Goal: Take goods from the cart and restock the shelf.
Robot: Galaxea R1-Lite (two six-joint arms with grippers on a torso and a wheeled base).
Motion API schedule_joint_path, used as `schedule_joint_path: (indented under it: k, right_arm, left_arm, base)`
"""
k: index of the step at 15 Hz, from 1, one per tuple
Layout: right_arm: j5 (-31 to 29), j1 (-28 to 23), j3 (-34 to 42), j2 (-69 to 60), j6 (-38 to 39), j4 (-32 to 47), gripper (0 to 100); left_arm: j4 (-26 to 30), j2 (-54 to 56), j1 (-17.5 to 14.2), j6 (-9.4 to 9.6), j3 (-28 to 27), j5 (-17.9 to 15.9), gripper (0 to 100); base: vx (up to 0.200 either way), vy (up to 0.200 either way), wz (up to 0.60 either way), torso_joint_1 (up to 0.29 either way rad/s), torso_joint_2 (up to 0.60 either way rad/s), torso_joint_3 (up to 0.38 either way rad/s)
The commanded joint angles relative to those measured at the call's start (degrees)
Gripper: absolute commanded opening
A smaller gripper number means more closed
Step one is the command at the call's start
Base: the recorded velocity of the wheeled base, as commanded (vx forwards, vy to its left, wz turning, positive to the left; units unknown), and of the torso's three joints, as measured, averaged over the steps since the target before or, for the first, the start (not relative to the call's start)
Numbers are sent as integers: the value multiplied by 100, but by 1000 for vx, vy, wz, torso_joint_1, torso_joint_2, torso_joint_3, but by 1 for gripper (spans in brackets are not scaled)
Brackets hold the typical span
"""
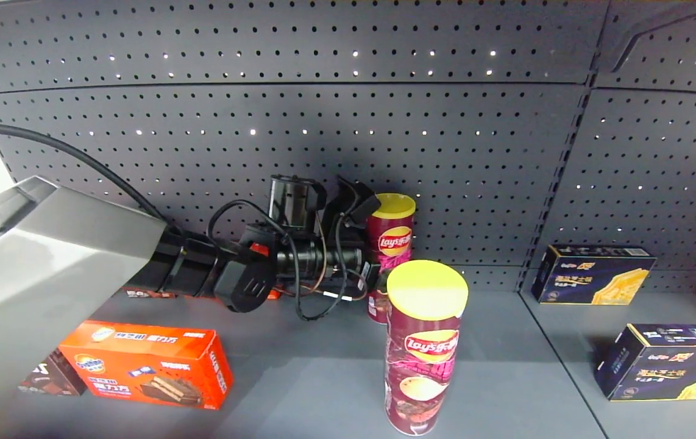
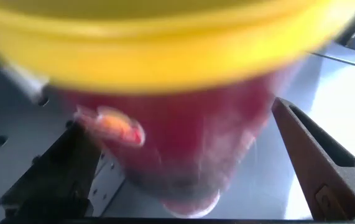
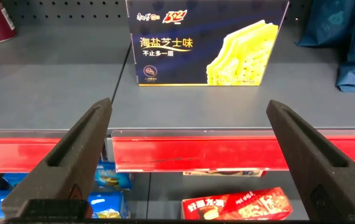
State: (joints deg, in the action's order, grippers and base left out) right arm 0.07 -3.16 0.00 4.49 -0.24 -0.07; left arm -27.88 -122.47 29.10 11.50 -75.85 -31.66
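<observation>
Two maroon chips cans with yellow lids stand on the grey shelf [image 1: 323, 378]. The rear can [image 1: 392, 235] is near the pegboard, and the front can [image 1: 426, 347] is closer to me. My left gripper [image 1: 370, 244] reaches in from the left with its fingers on either side of the rear can. In the left wrist view that can [image 2: 177, 130] sits between the spread fingers [image 2: 314, 155], and the left gripper [image 2: 186, 155] is open. My right gripper [image 3: 189, 106] hangs open and empty before the shelf's front edge, facing a dark blue cracker box [image 3: 205, 43].
An orange biscuit box [image 1: 147, 364] and a brown box [image 1: 49, 373] lie at the shelf's front left. Two dark blue cracker boxes [image 1: 595, 274] [image 1: 668, 361] stand on the right section. A red price strip [image 3: 196, 152] runs along the shelf edge, with goods on the shelf below.
</observation>
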Motion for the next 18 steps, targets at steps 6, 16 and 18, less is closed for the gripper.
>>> schedule_joint_path:
  k: [6, 16, 18]
  right_arm:
    - [1, -1, 0, 8, -2, -1, 100]
    - [1, -1, 0, 8, -2, -1, 100]
    - [1, -1, 0, 8, -2, -1, 100]
  left_arm:
    - [-736, 1252, -229, -7, 1696, 230, 100]
    - [-868, 1612, -185, 2, 2373, 2849, 100]
    - [-868, 1550, -141, 2, 2373, 2876, 100]
  base:
    - [0, 0, 0, 0, 0, 0]
    - [0, 0, 0, 0, 0, 0]
    - [0, 0, 0, 0, 0, 0]
